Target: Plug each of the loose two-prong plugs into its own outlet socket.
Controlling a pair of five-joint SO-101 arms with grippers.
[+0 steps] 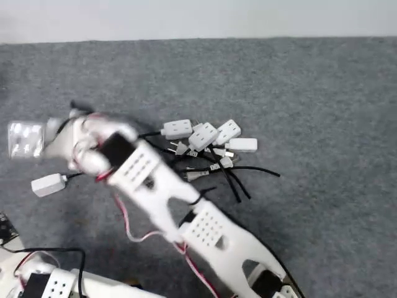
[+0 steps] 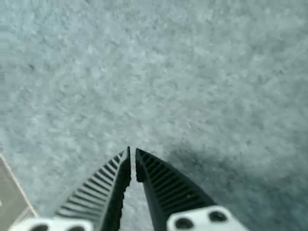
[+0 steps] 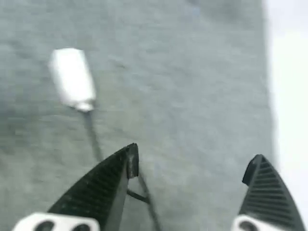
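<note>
Several white outlet sockets (image 1: 203, 135) and black-corded two-prong plugs (image 1: 195, 176) lie tangled in a heap at the middle of the grey carpet. Another white socket (image 1: 48, 184) lies apart at the left on its own black cord. My right arm (image 1: 155, 180) stretches from the bottom right across to the left, beside that heap. Its gripper (image 3: 192, 161) is open above bare carpet, and a white socket (image 3: 72, 79) with a black cord (image 3: 94, 139) lies just ahead of one fingertip. My left gripper (image 2: 133, 153) is shut on nothing, low over bare carpet.
A blurred white block (image 1: 25, 139) at the far left is part of the right arm's tip. The left arm's base (image 1: 49, 282) and loose wires occupy the bottom left corner. The carpet's edge (image 3: 267, 72) runs close beside the right gripper. Open carpet lies to the right of the heap.
</note>
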